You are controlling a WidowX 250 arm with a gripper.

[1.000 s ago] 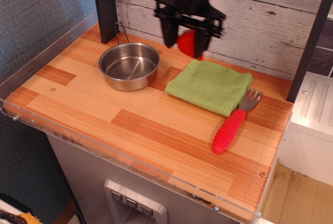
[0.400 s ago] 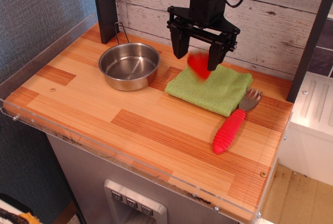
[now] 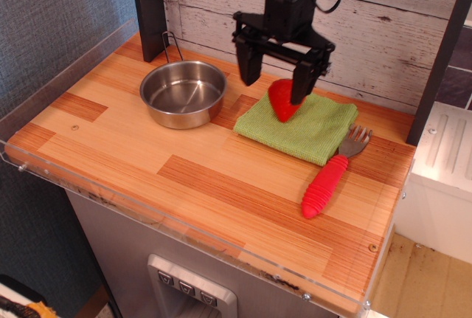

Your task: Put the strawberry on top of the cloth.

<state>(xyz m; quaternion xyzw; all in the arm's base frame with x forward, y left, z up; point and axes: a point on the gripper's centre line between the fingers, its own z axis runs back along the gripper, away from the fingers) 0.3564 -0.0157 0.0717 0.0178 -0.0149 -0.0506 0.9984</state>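
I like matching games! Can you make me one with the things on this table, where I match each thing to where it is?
Things:
1. strawberry
2. steel bowl
3. fork
4. gripper

Places:
A. left of the cloth
B. above the cloth, jaws apart
C. on the cloth
D. right of the cloth, red handle toward the front

Pairs: 1-C, 2-A, 3-D, 4-B

Wood surface (image 3: pixel 147 156) w/ clear acrylic rim. Behind it: whitewashed plank wall (image 3: pixel 383 23). Left of it: grey textured wall (image 3: pixel 51 15). Right: white cabinet (image 3: pixel 442 178), wood floor (image 3: pixel 420 281).
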